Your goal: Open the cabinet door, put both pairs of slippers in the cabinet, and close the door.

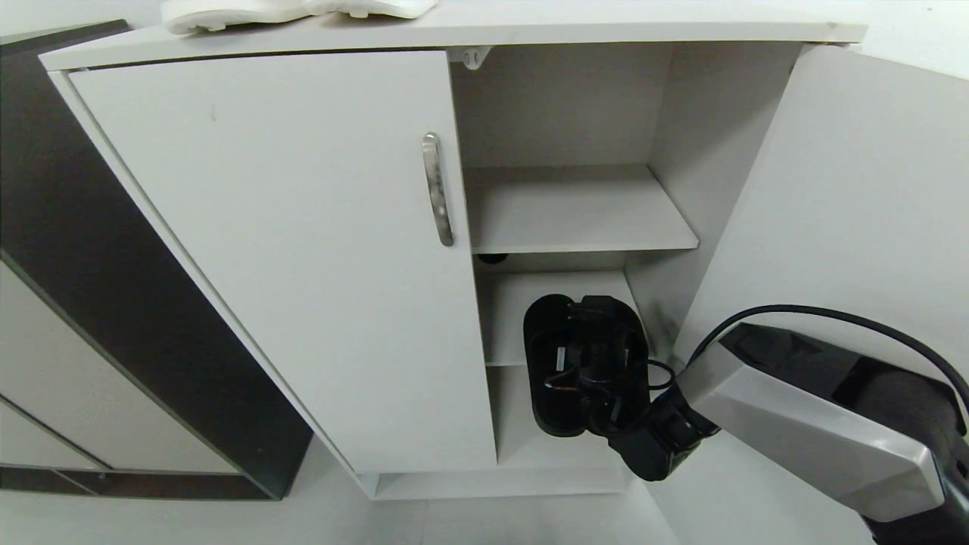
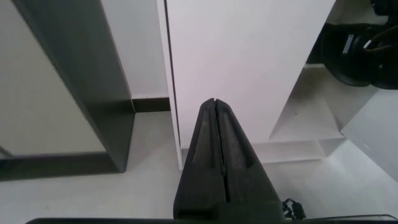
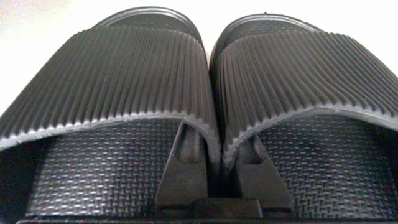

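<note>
White cabinet (image 1: 575, 212), R door open. Right gripper (image 3: 217, 158) clamped on black slippers (image 1: 549, 363) at lower shelves' mouth. Push deep, keep level, release once soles rest. Left gripper (image 2: 214, 112) closed, empty. White slippers (image 1: 295, 11) on cabinet top.

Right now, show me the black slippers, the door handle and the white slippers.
black slippers (image 1: 546, 400): head view, left slipper's heel end.
door handle (image 1: 437, 189): head view, middle of the bar.
white slippers (image 1: 227, 17): head view, near edge.

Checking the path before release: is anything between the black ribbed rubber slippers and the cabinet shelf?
Nothing visible. The white right cabinet door stands open, and the right gripper holds the black ribbed rubber slippers before the lower shelf.
</note>
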Motion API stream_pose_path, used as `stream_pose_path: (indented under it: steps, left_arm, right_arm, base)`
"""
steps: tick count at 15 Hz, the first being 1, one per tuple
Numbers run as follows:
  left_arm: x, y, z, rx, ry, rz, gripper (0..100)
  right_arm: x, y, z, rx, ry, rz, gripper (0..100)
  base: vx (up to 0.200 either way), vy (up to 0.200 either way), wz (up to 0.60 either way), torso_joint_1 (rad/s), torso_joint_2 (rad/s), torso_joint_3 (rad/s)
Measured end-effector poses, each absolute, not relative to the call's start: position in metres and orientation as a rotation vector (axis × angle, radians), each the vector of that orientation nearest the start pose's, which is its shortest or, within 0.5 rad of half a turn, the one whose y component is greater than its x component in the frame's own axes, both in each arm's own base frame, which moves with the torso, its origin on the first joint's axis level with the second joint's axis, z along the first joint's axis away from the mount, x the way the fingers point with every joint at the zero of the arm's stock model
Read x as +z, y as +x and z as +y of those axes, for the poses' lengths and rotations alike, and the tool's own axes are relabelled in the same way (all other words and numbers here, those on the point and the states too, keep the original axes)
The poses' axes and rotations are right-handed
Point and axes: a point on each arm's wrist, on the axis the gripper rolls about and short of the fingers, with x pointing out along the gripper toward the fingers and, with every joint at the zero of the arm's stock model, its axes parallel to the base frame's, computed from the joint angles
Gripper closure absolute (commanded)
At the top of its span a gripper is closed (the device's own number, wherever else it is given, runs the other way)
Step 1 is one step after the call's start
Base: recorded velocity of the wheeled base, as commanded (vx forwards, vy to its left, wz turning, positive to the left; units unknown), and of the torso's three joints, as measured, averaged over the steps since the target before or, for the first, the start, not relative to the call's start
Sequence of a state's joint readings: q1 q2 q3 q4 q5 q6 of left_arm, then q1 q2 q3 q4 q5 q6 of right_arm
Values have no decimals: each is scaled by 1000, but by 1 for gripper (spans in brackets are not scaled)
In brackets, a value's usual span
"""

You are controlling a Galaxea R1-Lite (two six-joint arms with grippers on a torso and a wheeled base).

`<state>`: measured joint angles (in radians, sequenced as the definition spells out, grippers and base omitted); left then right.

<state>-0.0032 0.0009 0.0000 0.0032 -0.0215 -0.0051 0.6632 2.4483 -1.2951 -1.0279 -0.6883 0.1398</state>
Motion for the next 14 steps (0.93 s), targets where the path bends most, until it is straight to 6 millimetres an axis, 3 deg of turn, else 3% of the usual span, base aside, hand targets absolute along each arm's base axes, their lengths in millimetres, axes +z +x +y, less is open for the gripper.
stream_pose_path:
  steps: [7,14]
  left_arm:
    - [75,-23,0,-24,-4,4,100]
    - [75,-23,0,-24,-4,4,100]
  right_arm:
    - [44,381,280,14,38,110,100]
    - [61,426,284,7,36,108,100]
  base:
    - [0,0,0,0,0,0]
    - [0,0,0,0,0,0]
